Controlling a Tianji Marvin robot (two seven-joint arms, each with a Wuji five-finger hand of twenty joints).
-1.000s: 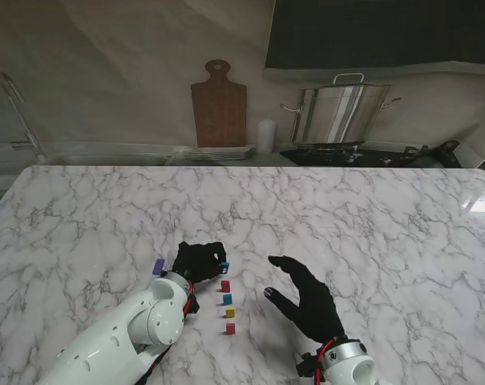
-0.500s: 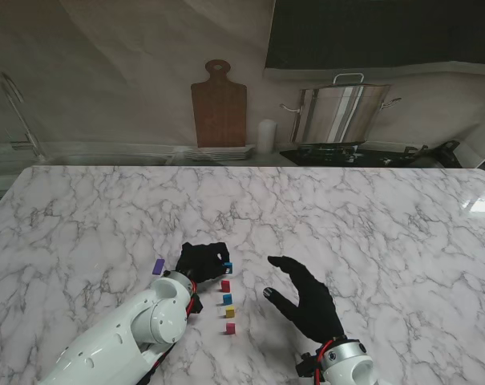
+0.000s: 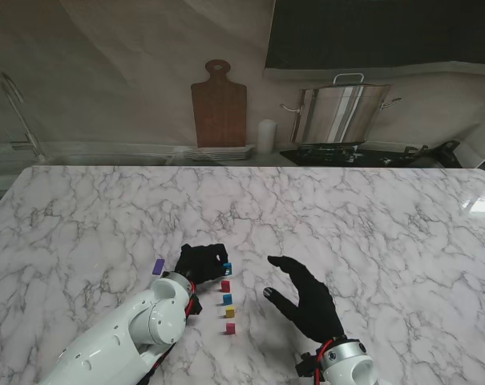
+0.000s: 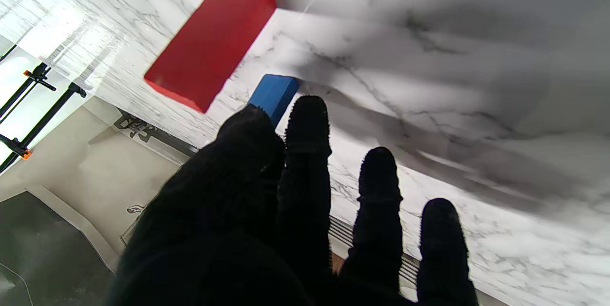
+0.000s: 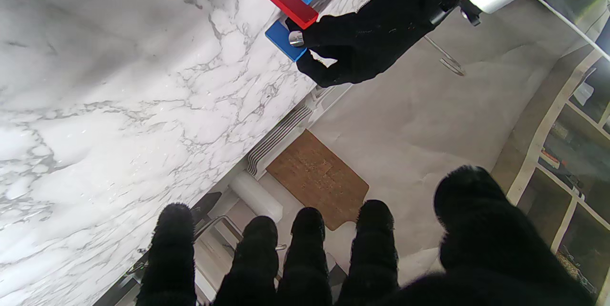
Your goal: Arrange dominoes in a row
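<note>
Four small dominoes stand in a line running away from me: magenta [image 3: 230, 328] nearest, then yellow [image 3: 230, 311], blue [image 3: 227, 299] and red [image 3: 224, 285]. At the far end of that line my left hand [image 3: 200, 261] pinches another blue domino [image 3: 227, 268] between thumb and fingertips. The left wrist view has this blue domino [image 4: 274, 94] at my fingertips, just beyond the red domino [image 4: 212, 44]. The right wrist view shows the left hand [image 5: 362, 34] closed on the blue domino [image 5: 286, 39]. My right hand [image 3: 306, 301] hovers open to the right of the line, fingers spread.
A purple domino [image 3: 158, 266] lies by itself left of my left hand. Beyond the marble table's far edge [image 3: 250, 168] are a wooden cutting board [image 3: 219, 104], a white candle [image 3: 265, 136] and a steel pot [image 3: 342, 112].
My left hand has shifted slightly toward me and to the right with the blue domino, bringing it closer to the red one. The right hand has not moved.
</note>
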